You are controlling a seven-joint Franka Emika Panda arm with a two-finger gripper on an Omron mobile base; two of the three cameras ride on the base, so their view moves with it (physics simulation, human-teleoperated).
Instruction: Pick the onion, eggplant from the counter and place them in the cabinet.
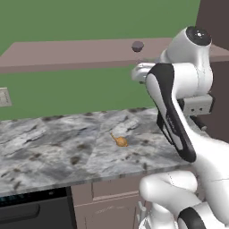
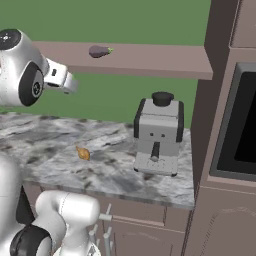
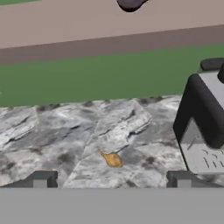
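Observation:
The onion [image 1: 120, 141] [image 2: 83, 153] [image 3: 113, 160], a small orange-brown bulb, lies on the marbled counter [image 1: 53, 147] [image 2: 115, 170] [image 3: 52, 127]. The dark purple eggplant [image 1: 137, 45] [image 2: 100, 51] [image 3: 129, 4] rests on the brownish-mauve cabinet slab [image 1: 67, 53] [image 2: 160, 57] [image 3: 87, 30] along the green wall. My gripper [image 3: 111, 181] is open and holds nothing, its two tips set wide apart. It hangs in the air between slab and counter, above and nearer than the onion. The white hand [image 1: 142, 71] [image 2: 61, 79] sits just below the slab's front edge.
A grey-and-black coffee machine [image 2: 159, 135] [image 3: 205, 127] stands on the counter right of the onion. The tall dark brown unit with an oven opening [image 2: 235, 125] closes the right side. A dark appliance front [image 1: 36, 210] sits under the counter at left.

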